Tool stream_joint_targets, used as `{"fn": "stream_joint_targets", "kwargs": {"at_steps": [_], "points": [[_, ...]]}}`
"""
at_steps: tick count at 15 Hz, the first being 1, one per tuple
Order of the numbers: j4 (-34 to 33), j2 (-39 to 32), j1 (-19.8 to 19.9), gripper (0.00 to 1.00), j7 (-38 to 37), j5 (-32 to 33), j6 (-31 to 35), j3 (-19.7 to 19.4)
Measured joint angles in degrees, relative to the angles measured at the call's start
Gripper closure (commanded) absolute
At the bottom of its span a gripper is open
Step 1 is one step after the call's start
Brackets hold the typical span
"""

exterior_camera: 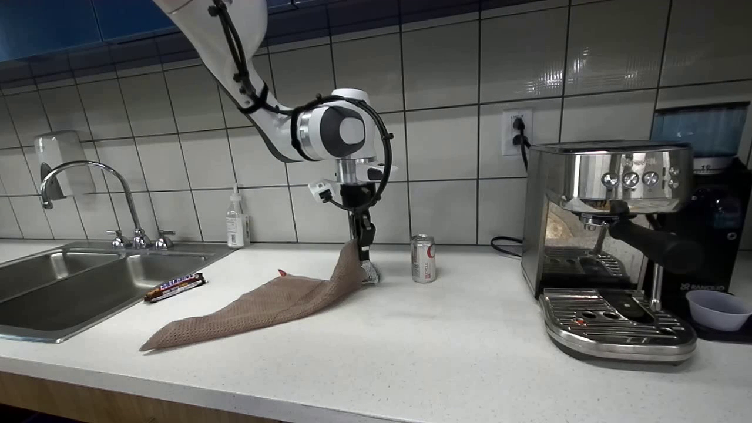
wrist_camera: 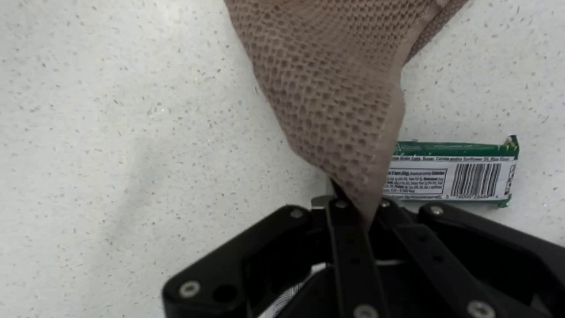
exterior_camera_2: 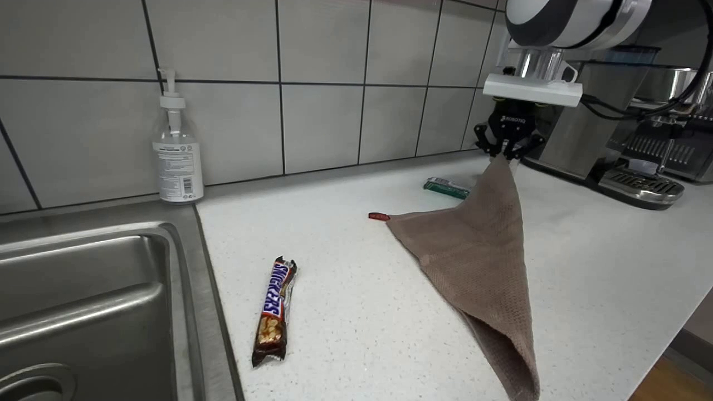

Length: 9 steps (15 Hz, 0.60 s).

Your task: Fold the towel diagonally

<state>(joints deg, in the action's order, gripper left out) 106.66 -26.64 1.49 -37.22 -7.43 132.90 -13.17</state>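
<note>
"Claw point(exterior_camera_2: 506, 150) first. Fingers?"

"Drawn nearly together, pinching a corner of the brown towel point(exterior_camera_2: 473, 239). Wrist view shows cloth between the tips."

"Where's the rest of it?"

"Slopes down from the claw, then lies on the white counter point(exterior_camera: 470, 364) below; same in both exterior views. Red tab point(exterior_camera_2: 379, 216) at another corner, out on the claw's side toward the sink point(exterior_camera_2: 198, 289)."

"Close by?"

"Green-and-white wrapped bar point(wrist_camera: 450, 174), flat on the counter, just beside and lower than the claw; towel hides part of it in the wrist view. Silver can point(exterior_camera: 423, 258), upright, near the claw, on the side toward the espresso machine point(exterior_camera: 605, 176)."

"Farther out, sink side?"

"Snickers bar point(exterior_camera_2: 274, 312), on the counter, well apart from the claw. Pump bottle point(exterior_camera_2: 179, 161), upright at the sink's back corner, next to the tiled wall point(exterior_camera_2: 323, 128)."

"Opposite side?"

"Espresso machine, well away from the claw. Beside it, pale lilac bowl point(exterior_camera: 718, 310), even farther from the claw. Outlet point(exterior_camera: 517, 130) with black plugs on the wall, higher than the claw."
</note>
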Motion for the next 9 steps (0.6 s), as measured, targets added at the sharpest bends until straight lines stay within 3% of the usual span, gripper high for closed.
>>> {"fn": "stream_joint_targets", "kwargs": {"at_steps": [9], "points": [[9.5, 8.8, -2.4, 0.99, 0.1, 1.0, 0.0, 2.6]]}}
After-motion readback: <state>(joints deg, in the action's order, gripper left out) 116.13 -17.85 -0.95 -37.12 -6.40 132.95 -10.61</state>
